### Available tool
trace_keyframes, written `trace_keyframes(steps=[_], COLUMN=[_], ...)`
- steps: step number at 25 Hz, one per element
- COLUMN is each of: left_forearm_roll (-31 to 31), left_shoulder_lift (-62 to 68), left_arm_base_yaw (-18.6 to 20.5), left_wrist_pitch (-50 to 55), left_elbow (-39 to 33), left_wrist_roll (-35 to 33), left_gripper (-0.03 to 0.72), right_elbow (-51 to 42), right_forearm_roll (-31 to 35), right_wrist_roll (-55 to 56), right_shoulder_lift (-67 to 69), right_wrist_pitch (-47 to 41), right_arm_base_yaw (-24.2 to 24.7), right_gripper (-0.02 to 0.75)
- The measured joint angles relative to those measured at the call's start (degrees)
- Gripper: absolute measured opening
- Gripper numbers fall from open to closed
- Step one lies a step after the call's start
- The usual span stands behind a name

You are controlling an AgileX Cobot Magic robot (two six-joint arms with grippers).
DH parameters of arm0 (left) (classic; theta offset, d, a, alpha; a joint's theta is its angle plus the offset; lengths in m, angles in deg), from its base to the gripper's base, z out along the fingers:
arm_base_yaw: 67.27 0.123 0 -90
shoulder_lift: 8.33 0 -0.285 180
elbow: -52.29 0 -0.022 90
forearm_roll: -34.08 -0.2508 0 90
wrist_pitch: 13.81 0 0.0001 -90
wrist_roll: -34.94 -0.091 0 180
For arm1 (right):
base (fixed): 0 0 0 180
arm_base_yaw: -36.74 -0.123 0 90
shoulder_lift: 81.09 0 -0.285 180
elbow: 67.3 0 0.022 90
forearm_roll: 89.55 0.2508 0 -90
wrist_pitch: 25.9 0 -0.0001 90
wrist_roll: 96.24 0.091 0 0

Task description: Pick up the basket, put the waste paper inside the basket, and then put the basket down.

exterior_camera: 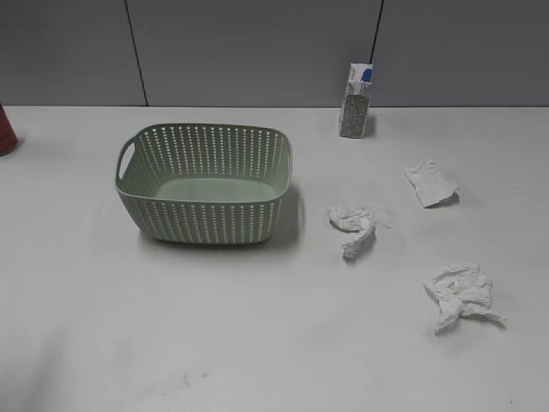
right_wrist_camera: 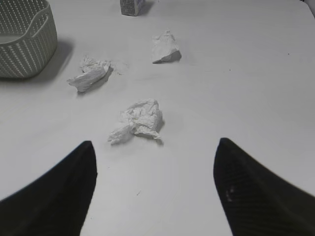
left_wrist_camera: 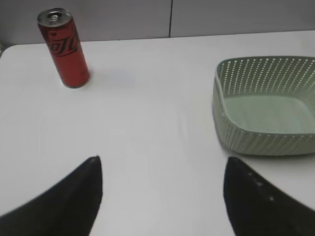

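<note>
The pale sage-green basket point(exterior_camera: 206, 183) stands empty on the white table, left of centre; it also shows in the left wrist view point(left_wrist_camera: 266, 105) and the right wrist view point(right_wrist_camera: 22, 37). Three white paper wads lie to its right: a middle one point(exterior_camera: 353, 227), a far one point(exterior_camera: 431, 184) and a near one point(exterior_camera: 461, 294). They show in the right wrist view too: middle point(right_wrist_camera: 90, 73), far point(right_wrist_camera: 165, 46), near point(right_wrist_camera: 140, 119). My left gripper point(left_wrist_camera: 162, 162) is open and empty, to the left of the basket. My right gripper point(right_wrist_camera: 155, 145) is open and empty, high above the table, well short of the near wad. Neither gripper shows in the exterior view.
An upright white-blue-grey carton point(exterior_camera: 356, 100) stands at the back of the table, also in the right wrist view point(right_wrist_camera: 131, 6). A red drink can point(left_wrist_camera: 65, 47) stands at the far left, its edge showing in the exterior view point(exterior_camera: 5, 130). A grey panelled wall runs behind.
</note>
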Motion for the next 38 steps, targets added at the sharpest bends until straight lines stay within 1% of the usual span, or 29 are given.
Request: trace_keyframes(steps=[4,7,10,13,17,19,25,27,31,35,37,38], left_forearm_roll=[0.26,0.16,-0.26,-0.32,-0.37,-0.31,-1.3,-1.3,-1.67,-1.73,-1.79,-1.79], left_shoulder_lift=[12.56,22.8,33.63,44.6,58.99,65.26,78.22,81.05,84.6,85.19,85.19,85.19], left_arm_base_yaw=[-3.07,-7.06,-11.22,-13.28,-13.53,-13.53,-13.53,-13.53,-13.53,-13.53,-13.53,-13.53], left_wrist_pitch=[-1.63,-2.33,-2.39,-0.44,3.62,5.16,9.9,11.34,15.44,18.48,19.85,20.34], left_elbow=[5.96,11.48,18.27,26.08,36.07,39.91,48.99,51.95,57.32,58.62,58.62,58.62], left_wrist_roll=[-0.39,-0.41,-0.47,-0.34,2.06,3.26,7.98,8.81,10.44,12.79,13.88,14.0], left_gripper=[0.584,0.58,0.57,0.564,0.56,0.559,0.555,0.542,0.486,0.441,0.394,0.359], right_elbow=[0.0,0.0,0.0,0.0,0.0,0.0,0.0,0.0,0.0,0.0,0.0,0.0], right_forearm_roll=[0.0,0.0,0.0,0.0,0.0,0.0,0.0,0.0,0.0,0.0,0.0,0.0], right_wrist_roll=[0.0,0.0,0.0,0.0,0.0,0.0,0.0,0.0,0.0,0.0,0.0,0.0], right_shoulder_lift=[0.0,0.0,0.0,0.0,0.0,0.0,0.0,0.0,0.0,0.0,0.0,0.0], right_wrist_pitch=[0.0,0.0,0.0,0.0,0.0,0.0,0.0,0.0,0.0,0.0,0.0,0.0], right_arm_base_yaw=[0.0,0.0,0.0,0.0,0.0,0.0,0.0,0.0,0.0,0.0,0.0,0.0], right_gripper=[0.59,0.59,0.59,0.59,0.59,0.59,0.59,0.59,0.59,0.59,0.59,0.59])
